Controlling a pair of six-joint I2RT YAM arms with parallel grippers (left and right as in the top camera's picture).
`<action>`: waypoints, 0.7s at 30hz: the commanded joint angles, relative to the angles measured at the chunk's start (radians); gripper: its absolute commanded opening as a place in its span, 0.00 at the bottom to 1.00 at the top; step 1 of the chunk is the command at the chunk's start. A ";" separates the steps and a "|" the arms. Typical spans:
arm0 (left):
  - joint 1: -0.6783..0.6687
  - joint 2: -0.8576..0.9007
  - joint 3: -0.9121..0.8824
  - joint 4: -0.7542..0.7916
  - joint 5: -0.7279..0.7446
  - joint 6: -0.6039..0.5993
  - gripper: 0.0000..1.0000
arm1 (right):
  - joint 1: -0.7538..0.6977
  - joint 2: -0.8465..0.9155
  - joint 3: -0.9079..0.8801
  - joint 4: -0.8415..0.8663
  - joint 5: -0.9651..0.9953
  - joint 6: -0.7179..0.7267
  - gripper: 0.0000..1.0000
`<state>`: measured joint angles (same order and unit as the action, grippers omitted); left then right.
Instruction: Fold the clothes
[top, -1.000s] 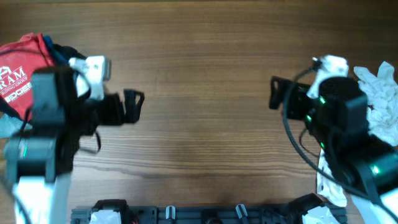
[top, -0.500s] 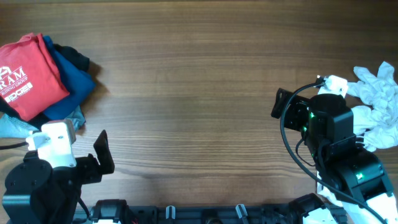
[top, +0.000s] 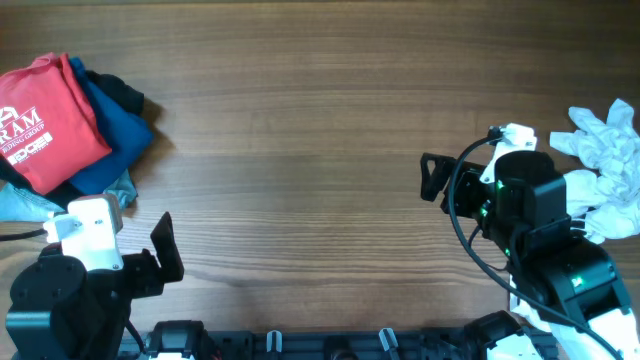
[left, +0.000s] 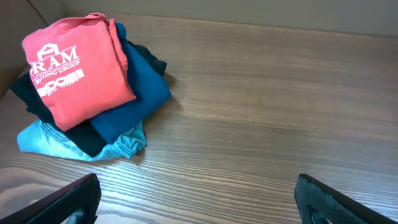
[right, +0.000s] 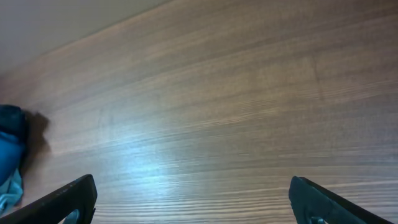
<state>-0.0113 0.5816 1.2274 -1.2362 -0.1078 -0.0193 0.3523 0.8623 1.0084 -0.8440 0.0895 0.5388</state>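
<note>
The red T-shirt (top: 45, 120) lies folded with white lettering up on a stack of garments at the table's far left. It also shows in the left wrist view (left: 74, 68). My left gripper (top: 166, 247) is open and empty near the front left edge, well apart from the stack; its jaws (left: 199, 202) frame bare wood. My right gripper (top: 432, 180) is open and empty over the table's right half, pointing left; in its own view the jaws (right: 199, 202) hold nothing.
Under the red shirt lie a blue garment (left: 140, 93), a dark one (left: 37, 102) and a light blue one (left: 81, 143). A heap of white cloth (top: 605, 160) lies at the right edge. The wooden table (top: 300, 150) spans between.
My left arm has drawn back from the stack to the front left edge, uncovering the folded red shirt. My right gripper has shifted a little to the left.
</note>
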 joint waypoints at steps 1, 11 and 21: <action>0.000 0.006 -0.006 0.000 -0.010 0.012 1.00 | 0.000 0.025 -0.001 0.041 0.007 0.010 1.00; 0.000 0.006 -0.006 0.000 -0.010 0.012 1.00 | 0.006 0.132 -0.001 0.254 0.018 -0.107 1.00; 0.000 0.006 -0.006 0.000 -0.010 0.012 1.00 | -0.082 -0.103 -0.108 0.291 0.025 -0.338 0.99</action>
<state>-0.0113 0.5823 1.2274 -1.2366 -0.1078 -0.0193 0.3187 0.8570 0.9737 -0.5743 0.0952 0.2661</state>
